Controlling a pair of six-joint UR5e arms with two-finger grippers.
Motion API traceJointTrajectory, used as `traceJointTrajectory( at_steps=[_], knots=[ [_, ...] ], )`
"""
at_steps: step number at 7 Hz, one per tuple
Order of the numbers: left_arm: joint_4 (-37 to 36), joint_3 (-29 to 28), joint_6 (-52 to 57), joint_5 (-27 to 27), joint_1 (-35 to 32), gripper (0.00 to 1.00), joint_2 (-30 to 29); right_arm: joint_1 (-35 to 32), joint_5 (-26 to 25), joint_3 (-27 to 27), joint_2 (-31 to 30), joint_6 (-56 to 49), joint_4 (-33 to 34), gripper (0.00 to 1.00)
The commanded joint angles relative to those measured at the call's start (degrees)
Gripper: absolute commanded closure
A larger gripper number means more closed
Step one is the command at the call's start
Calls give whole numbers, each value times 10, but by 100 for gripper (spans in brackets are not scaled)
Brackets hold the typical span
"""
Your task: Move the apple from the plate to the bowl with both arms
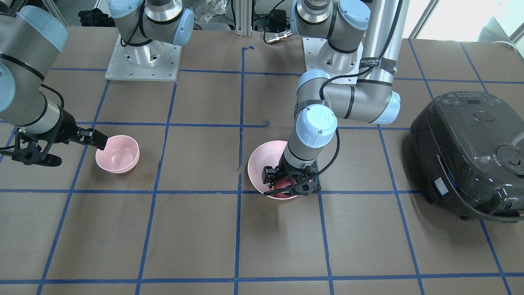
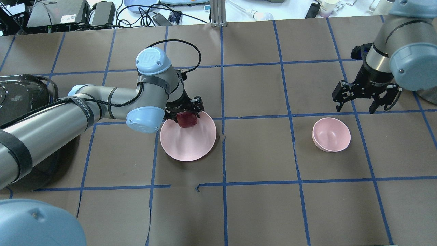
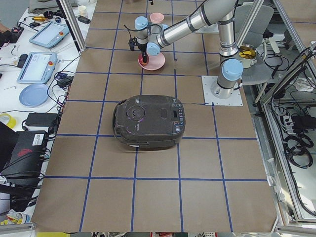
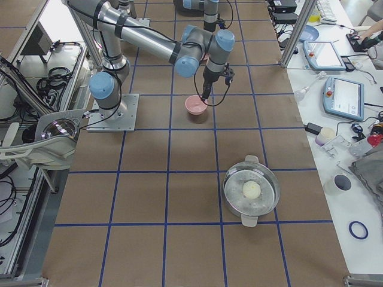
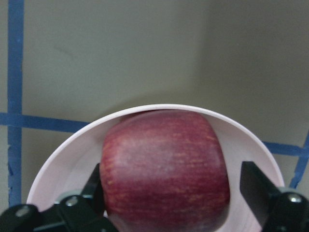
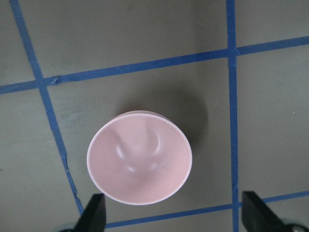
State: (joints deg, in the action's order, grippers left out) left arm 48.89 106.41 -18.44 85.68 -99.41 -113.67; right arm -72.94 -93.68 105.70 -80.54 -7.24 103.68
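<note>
The dark red apple [image 2: 187, 120] lies at the far edge of the wide pink plate [image 2: 187, 143], left of the table's middle. My left gripper [image 2: 186, 114] is down over it, jaws open on either side. In the left wrist view the apple [image 5: 164, 169] fills the space between the fingers; the left finger is at its skin and a small gap shows at the right finger. The small deep pink bowl [image 2: 331, 134] stands empty on the right. My right gripper [image 2: 355, 110] hangs open just beyond it; the right wrist view shows the bowl [image 6: 139, 159] below.
A black rice cooker [image 2: 20, 92] sits at the table's left end, close to my left arm's forearm. A steel pot [image 4: 251, 191] with a pale round item inside stands at the right end. Blue tape lines grid the brown table.
</note>
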Motion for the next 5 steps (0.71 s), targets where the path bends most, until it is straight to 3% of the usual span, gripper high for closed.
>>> traceJointTrajectory(
  at_steps=[1, 3, 4, 5],
  knots=[
    [5, -3, 4, 67, 0, 100, 15, 31, 1, 83, 26, -31, 121, 0],
    [31, -29, -3, 63, -10, 100, 45, 31, 7, 96, 54, -30, 132, 0],
    [96, -61, -7, 61, -15, 100, 68, 31, 10, 96, 61, -32, 145, 14],
    [157, -99, -37, 61, -27, 100, 85, 31, 12, 96, 62, -32, 145, 56]
  ],
)
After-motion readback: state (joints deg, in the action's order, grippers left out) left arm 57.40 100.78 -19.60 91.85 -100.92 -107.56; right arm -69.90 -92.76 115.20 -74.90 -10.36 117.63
